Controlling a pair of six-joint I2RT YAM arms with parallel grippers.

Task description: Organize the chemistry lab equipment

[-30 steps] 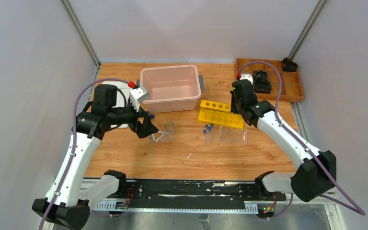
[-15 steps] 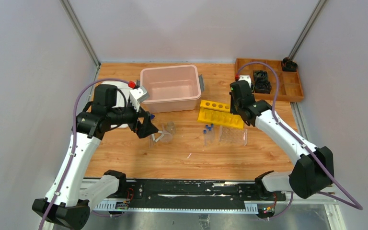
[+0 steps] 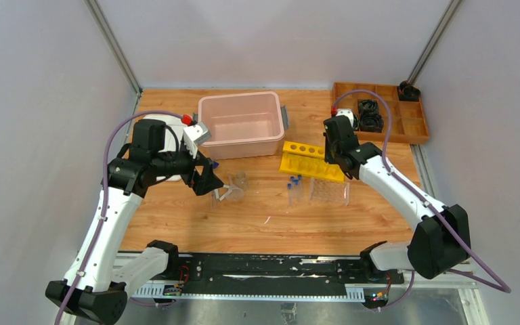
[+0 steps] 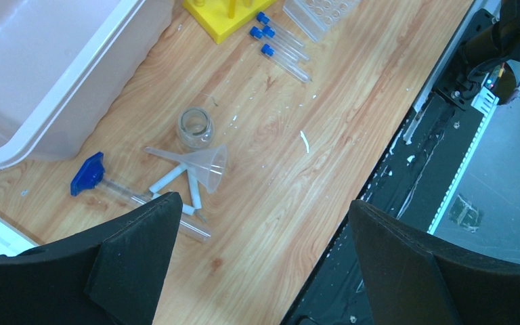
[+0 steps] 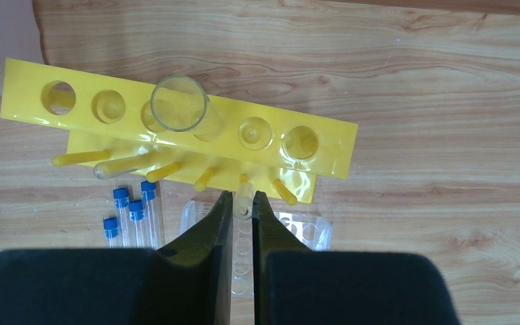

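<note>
The yellow six-hole tube rack [image 3: 305, 161] lies mid-table; in the right wrist view [image 5: 176, 128] a clear tube [image 5: 179, 103] stands in one hole. My right gripper [image 5: 242, 203] is shut on a clear tube at one of the rack's yellow pegs; it also shows in the top view [image 3: 332, 161]. Blue-capped tubes [image 5: 130, 215] and the clear rack [image 5: 298, 230] lie just in front of it. My left gripper [image 4: 261, 203] is open and empty above the funnel [image 4: 203, 166], the small clear beaker [image 4: 195, 126] and a thin clear rod with a blue end [image 4: 139, 200].
A pink bin [image 3: 240, 125] stands behind the funnel. The brown wooden tray [image 3: 393, 128] with black ring parts [image 3: 370, 115] is at the back right. A white round object [image 3: 169, 135] lies under the left arm. A small white sliver [image 3: 267, 219] lies near the front.
My right gripper has moved a little down at the yellow rack's peg. The left arm and the objects have not moved.
</note>
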